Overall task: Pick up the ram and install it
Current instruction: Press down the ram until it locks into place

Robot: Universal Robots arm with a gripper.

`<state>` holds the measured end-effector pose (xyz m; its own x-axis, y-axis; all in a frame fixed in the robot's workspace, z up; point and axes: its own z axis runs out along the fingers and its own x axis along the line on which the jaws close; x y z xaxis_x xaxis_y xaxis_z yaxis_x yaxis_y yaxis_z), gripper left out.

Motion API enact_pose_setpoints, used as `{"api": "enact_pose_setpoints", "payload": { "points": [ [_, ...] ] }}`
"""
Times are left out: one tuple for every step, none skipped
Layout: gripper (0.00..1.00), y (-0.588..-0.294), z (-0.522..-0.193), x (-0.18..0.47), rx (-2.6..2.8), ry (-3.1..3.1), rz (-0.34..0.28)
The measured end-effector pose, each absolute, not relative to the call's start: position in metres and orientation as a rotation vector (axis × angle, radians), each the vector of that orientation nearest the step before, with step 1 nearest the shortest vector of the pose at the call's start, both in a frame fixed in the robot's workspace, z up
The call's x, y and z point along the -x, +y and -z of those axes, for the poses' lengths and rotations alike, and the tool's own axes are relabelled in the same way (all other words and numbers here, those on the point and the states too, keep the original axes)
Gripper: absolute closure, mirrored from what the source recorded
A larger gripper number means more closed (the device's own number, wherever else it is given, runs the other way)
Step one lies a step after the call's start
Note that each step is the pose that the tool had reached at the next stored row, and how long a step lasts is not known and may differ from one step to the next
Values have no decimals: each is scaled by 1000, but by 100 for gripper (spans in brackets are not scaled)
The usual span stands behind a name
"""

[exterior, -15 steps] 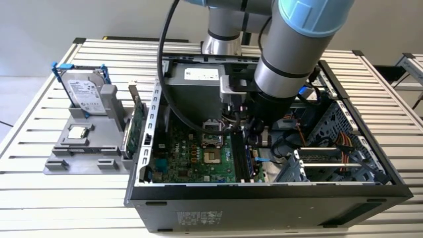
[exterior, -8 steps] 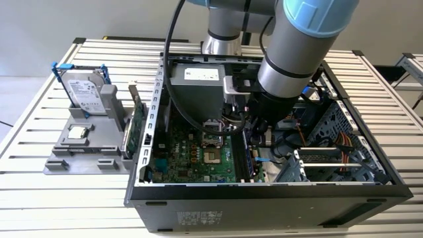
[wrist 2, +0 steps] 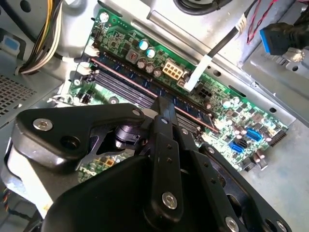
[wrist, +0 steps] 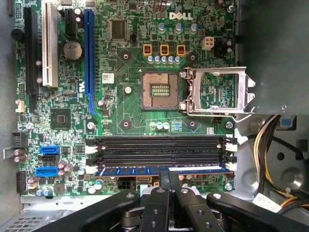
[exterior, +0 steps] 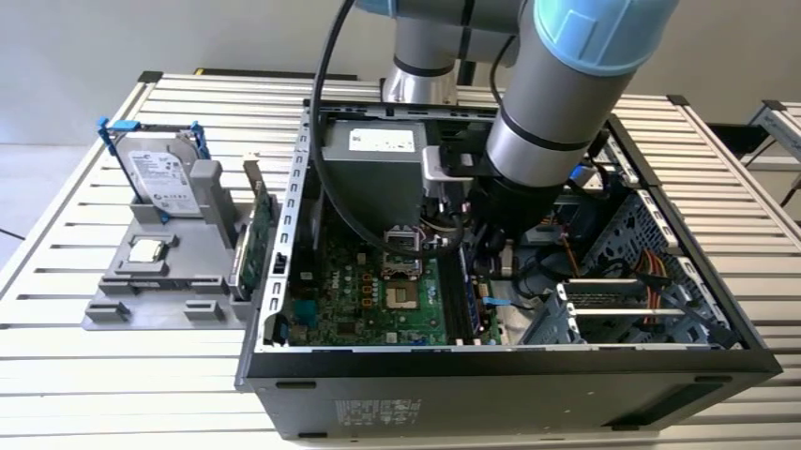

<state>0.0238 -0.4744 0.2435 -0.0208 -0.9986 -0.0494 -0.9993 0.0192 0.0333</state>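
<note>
Black gripper fingers (wrist: 166,193) fill the foreground in both wrist views, drawn close together and, as far as you can judge, clamped on the top edge of the ram (wrist: 159,170), a blue-green stick standing in the outermost of the motherboard's (wrist: 125,101) memory slots (wrist: 159,150), beside the empty black ones. Your step in hand looks like the seating of the ram, though whether it is fully home is hard to tell. Around it, the exterior view shows the arm (exterior: 551,103) reaching down into the open computer case (exterior: 501,394), with a hard drive (exterior: 160,173) standing on a grey holder outside.
</note>
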Motion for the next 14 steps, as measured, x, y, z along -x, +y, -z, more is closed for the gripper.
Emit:
{"api": "enact_pose_setpoints", "payload": {
  "points": [
    [100, -474, -242, -24, 2190, 2234, -91],
    [100, -474, -241, -24, 2190, 2234, -91],
    [100, -473, -240, -24, 2190, 2234, -91],
    [100, -473, -239, -24, 2190, 2234, -91],
    [100, -473, -238, -24, 2190, 2234, -91],
    [100, -472, -237, -24, 2190, 2234, -91],
    [100, -472, -236, -24, 2190, 2234, -91],
    [100, -471, -235, -24, 2190, 2234, -91],
    [100, -471, -234, -24, 2190, 2234, -91],
    [100, -470, -233, -24, 2190, 2234, -92],
    [100, -470, -232, -24, 2190, 2234, -91],
    [100, -469, -230, -25, 2189, 2234, -92],
    [100, -469, -229, -25, 2189, 2234, -91],
    [100, -468, -228, -25, 2190, 2234, -91]
  ]
}}
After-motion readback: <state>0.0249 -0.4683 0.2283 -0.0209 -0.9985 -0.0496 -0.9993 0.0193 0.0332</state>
